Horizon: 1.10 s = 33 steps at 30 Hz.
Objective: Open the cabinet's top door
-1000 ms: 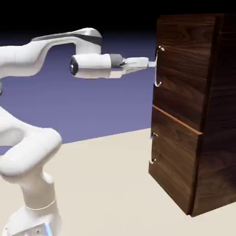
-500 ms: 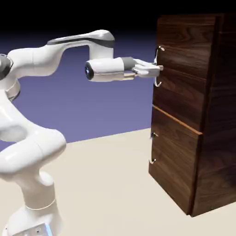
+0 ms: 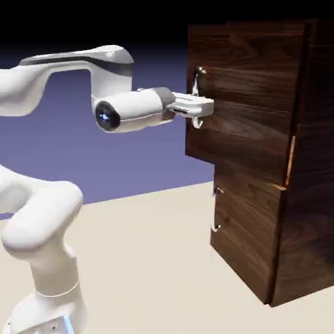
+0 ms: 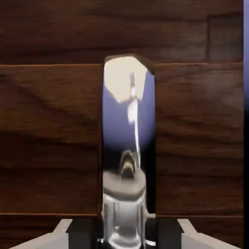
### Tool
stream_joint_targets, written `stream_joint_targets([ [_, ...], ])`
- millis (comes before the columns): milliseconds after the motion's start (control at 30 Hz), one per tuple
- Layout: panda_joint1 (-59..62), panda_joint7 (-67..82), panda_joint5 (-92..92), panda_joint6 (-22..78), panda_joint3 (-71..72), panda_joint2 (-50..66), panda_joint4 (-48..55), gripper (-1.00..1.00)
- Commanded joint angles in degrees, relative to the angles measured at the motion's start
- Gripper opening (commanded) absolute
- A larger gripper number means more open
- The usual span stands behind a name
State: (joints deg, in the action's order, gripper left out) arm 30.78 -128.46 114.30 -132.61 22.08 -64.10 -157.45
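Observation:
The cabinet (image 3: 303, 196) of dark walnut wood stands at the exterior view's right. Its top door (image 3: 241, 124) juts out to the left of the cabinet's front, and a gap with a light wood edge shows at its lower right. My gripper (image 3: 201, 108) reaches in level from the left and is shut on the top door's thin silver handle (image 3: 196, 91). In the hand view the shiny handle (image 4: 129, 146) runs upright between my fingertips (image 4: 65, 234), with the door's wood (image 4: 48, 121) filling the picture behind it.
Below the top door, the lower panel (image 3: 244, 238) lies flush with its short silver handle (image 3: 215, 210). The cabinet stands on a pale table (image 3: 143, 261). My arm's white links (image 3: 39, 222) rise at the lower left.
My gripper went in to the handle and shut on it. Then the hand drew back to the left, and the top door came out from the cabinet's front with it.

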Motion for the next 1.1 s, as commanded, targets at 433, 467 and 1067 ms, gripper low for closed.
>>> stream_joint_targets([
  [433,-1.69,2.25,-28.4,29.66,-29.08,4.73,-0.34,-1.0],
  [467,-1.87,2.7,-30.38,31.98,-31.16,5.95,0.47,-1.0],
  [1067,-16.26,14.63,-52.84,76.21,-63.74,40.14,30.88,-1.0],
])
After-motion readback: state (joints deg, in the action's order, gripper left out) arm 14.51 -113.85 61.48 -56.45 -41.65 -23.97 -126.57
